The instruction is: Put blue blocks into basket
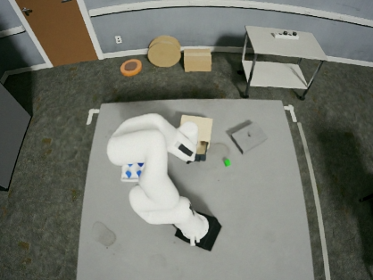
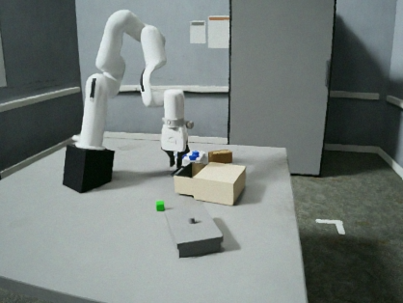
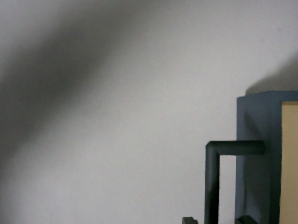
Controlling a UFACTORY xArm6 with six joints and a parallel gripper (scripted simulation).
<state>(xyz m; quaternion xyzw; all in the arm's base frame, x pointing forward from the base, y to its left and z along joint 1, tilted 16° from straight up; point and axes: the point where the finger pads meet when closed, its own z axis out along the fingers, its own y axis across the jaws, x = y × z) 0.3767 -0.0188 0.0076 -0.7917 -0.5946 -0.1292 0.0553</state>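
Note:
The light wooden cabinet has its drawer partly out; the drawer's dark front and bar handle show. My gripper is partly open and empty, low at the drawer front, its fingertips on either side of the handle bar. The white basket holds several blue blocks; the arm hides part of it. The grey metal box has its lid on. A green block lies nearby.
A brown box stands behind the cabinet in the exterior view. The black arm base stands on the grey table. The drawer's inside is mostly hidden from the top and exterior views.

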